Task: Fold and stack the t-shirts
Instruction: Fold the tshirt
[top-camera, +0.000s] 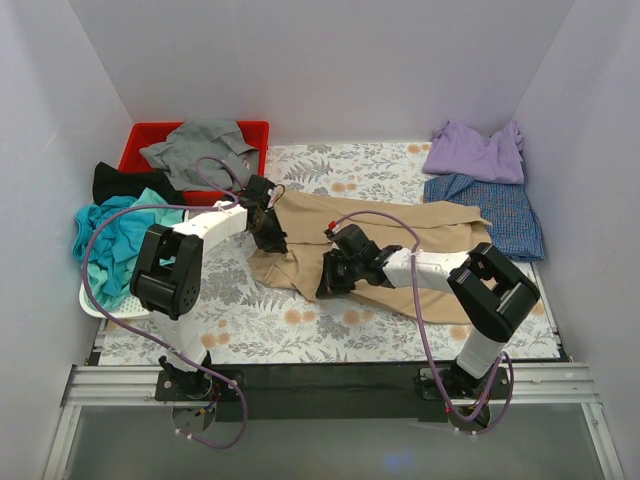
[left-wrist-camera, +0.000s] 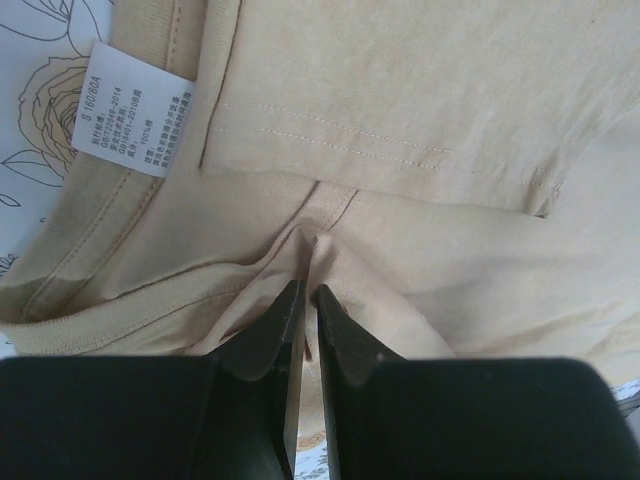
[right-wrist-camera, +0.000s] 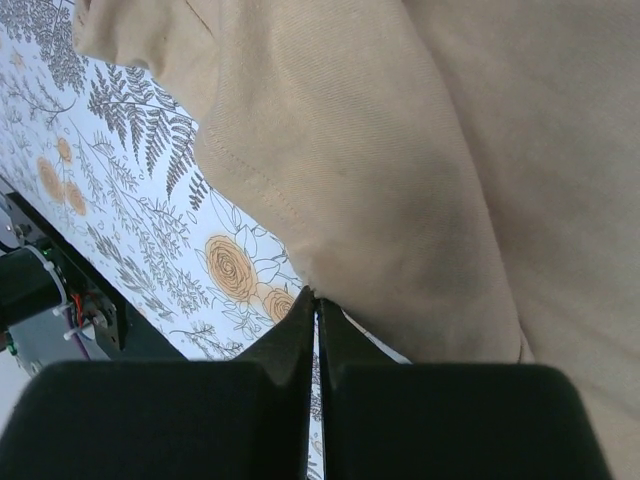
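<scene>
We've got a red bin (top-camera: 133, 140); white mesh basket (top-camera: 100, 305) sits just nearside of it, floral counter cloth (top-camera: 290, 335) spreads off to its right.

White size label (left-wrist-camera: 128, 108), sewn inside the collar of the tan-beige t-shirt (left-wrist-camera: 420, 110), lying up and to the left of the left gripper (left-wrist-camera: 308, 292) fingertips. Print turned sideways in the wrist view. First line: "S 160/80A". Several smaller printed lines after it, too fine to read.
</scene>
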